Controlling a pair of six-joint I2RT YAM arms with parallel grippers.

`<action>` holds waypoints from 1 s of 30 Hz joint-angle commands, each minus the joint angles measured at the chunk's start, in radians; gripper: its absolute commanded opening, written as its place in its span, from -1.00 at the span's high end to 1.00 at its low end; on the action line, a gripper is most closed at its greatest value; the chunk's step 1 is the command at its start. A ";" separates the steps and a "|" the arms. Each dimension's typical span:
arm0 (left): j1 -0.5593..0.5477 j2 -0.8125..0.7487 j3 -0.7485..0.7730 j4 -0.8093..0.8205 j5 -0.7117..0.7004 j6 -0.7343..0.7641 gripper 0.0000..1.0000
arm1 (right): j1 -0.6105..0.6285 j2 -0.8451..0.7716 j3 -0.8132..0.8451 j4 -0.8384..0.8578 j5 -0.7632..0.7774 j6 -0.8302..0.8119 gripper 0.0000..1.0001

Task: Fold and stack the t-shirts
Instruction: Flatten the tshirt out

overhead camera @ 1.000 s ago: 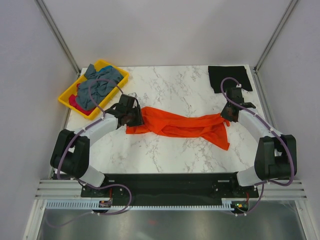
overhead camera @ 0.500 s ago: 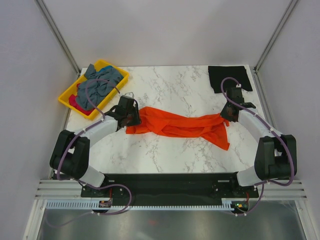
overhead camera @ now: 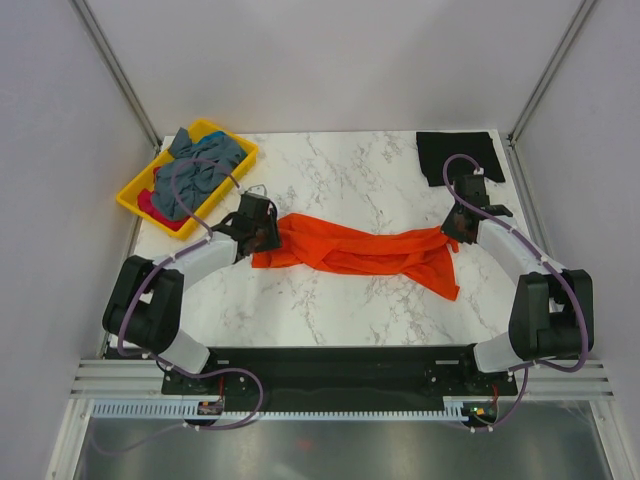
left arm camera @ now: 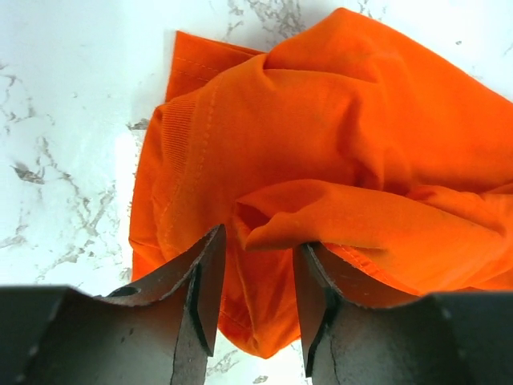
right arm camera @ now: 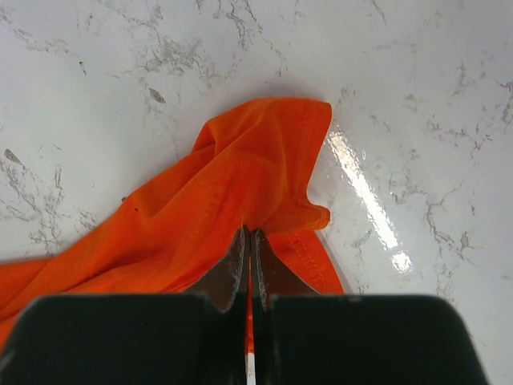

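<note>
Lying bunched and unfolded across the bench (overhead camera: 340, 165), the orange t-shirt (overhead camera: 360, 250) is pinched at one end by the closed right tool (right arm camera: 250, 237), the left tool (left arm camera: 258, 241) half open over the other (nothing gripped, it seems), with only the black t-shirt (overhead camera: 458, 155) laid flat aside and more t-shirts (overhead camera: 195, 175) heaped in the yellow tray (overhead camera: 135, 197).

One orange t-shirt (overhead camera: 355, 250), one black t-shirt (overhead camera: 458, 152), one yellow tray (overhead camera: 132, 198), heaped shirts (overhead camera: 195, 175) uncountable
</note>
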 commanded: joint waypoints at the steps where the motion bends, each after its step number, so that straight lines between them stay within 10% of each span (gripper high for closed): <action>1: 0.004 0.000 -0.015 0.030 -0.072 0.026 0.06 | -0.007 0.005 0.038 0.028 -0.009 0.009 0.99; 12: 0.001 0.008 -0.046 0.094 -0.023 0.032 0.08 | -0.007 0.002 0.041 0.027 -0.018 0.014 0.99; 30: -0.002 -0.071 0.139 -0.082 0.057 0.037 0.82 | -0.006 -0.002 0.042 0.022 -0.034 0.014 0.96</action>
